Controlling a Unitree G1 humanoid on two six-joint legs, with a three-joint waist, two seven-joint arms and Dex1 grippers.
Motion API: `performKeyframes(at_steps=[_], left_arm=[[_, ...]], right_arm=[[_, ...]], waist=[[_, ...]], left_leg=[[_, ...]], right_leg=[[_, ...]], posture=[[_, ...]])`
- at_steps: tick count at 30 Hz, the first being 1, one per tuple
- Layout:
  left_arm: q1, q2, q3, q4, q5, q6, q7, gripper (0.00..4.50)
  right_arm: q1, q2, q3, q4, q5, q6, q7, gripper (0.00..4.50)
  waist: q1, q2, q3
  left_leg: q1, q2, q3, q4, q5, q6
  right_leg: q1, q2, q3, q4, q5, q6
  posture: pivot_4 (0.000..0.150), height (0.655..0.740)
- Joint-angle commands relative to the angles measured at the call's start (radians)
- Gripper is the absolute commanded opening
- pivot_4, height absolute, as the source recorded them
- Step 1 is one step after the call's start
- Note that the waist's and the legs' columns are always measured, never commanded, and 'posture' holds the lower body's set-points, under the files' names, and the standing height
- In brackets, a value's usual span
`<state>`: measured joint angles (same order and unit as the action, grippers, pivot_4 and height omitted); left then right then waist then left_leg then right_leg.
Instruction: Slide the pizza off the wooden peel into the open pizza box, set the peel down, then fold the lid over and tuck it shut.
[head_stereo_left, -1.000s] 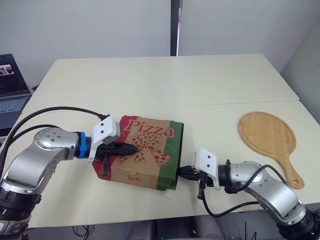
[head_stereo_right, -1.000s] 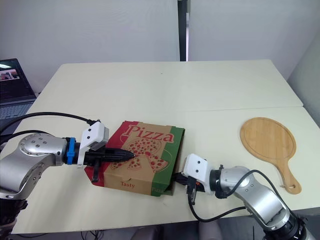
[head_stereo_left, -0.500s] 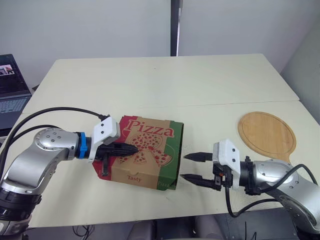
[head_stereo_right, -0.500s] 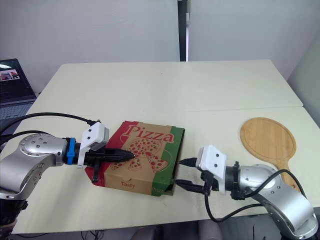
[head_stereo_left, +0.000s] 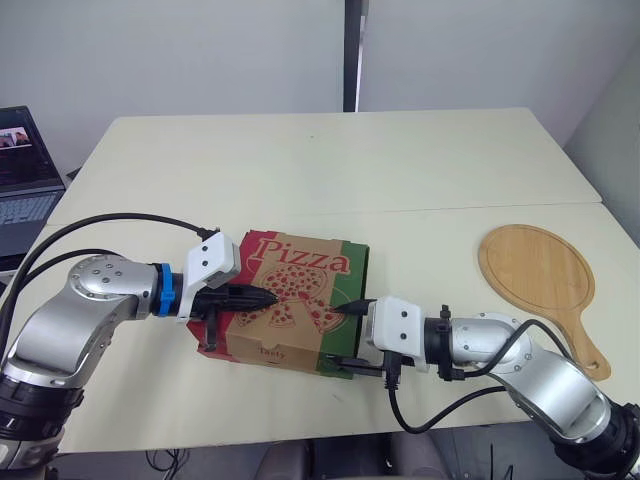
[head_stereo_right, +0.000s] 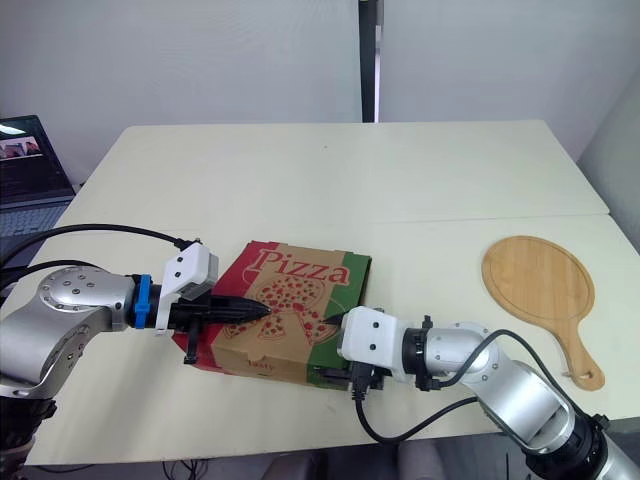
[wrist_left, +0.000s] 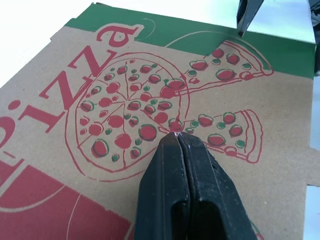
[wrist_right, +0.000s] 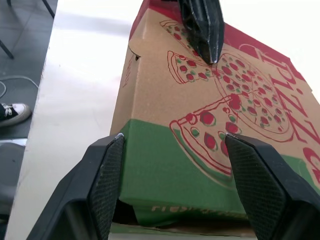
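We see the pale worktop (head_stereo_left: 330, 170) carrying the pizza box (head_stereo_left: 300, 262), lid down, lying between our two grippers. The empty wooden peel (head_stereo_left: 535, 275) lies flat, well apart to the right of the right gripper (head_stereo_left: 348, 335). That gripper is spread wide, one finger over the lid's green end and the other at the box's front side by the green corner, while the left gripper (head_stereo_left: 268, 297) has its fingers pressed together around nothing, the tips resting on the printed lid.
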<state>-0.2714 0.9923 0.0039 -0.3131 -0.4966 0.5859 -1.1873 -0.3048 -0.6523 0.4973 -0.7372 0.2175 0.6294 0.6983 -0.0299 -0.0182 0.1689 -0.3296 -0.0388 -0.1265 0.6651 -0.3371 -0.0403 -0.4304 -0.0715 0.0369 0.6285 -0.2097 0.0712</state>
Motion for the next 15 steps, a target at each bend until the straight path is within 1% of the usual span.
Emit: performKeyframes(at_steps=[1,5,15], left_arm=[[-0.012,-0.004,0.02,-0.021,-0.011,0.002,0.007,0.0],[-0.014,-0.004,0.021,-0.018,-0.01,-0.001,0.008,0.0],[-0.033,-0.011,0.02,-0.009,-0.013,0.002,0.003,0.0]], right_arm=[[-0.01,0.008,-0.009,-0.009,-0.032,-0.028,-0.002,3.41],[0.004,-0.006,-0.023,-0.023,-0.012,-0.023,0.03,3.41],[0.008,0.0,-0.01,0.001,-0.052,-0.031,0.037,3.41]], waist=[[0.0,0.0,0.0],[0.0,0.0,0.0],[0.0,0.0,0.0]], left_leg=[[0.0,0.0,0.0,0.0,0.0,0.0],[0.0,0.0,0.0,0.0,0.0,0.0],[0.0,0.0,0.0,0.0,0.0,0.0]], right_leg=[[0.0,0.0,0.0,0.0,0.0,0.0],[0.0,0.0,0.0,0.0,0.0,0.0],[0.0,0.0,0.0,0.0,0.0,0.0]], posture=[[0.15,0.74],[0.15,0.74],[0.15,0.74]])
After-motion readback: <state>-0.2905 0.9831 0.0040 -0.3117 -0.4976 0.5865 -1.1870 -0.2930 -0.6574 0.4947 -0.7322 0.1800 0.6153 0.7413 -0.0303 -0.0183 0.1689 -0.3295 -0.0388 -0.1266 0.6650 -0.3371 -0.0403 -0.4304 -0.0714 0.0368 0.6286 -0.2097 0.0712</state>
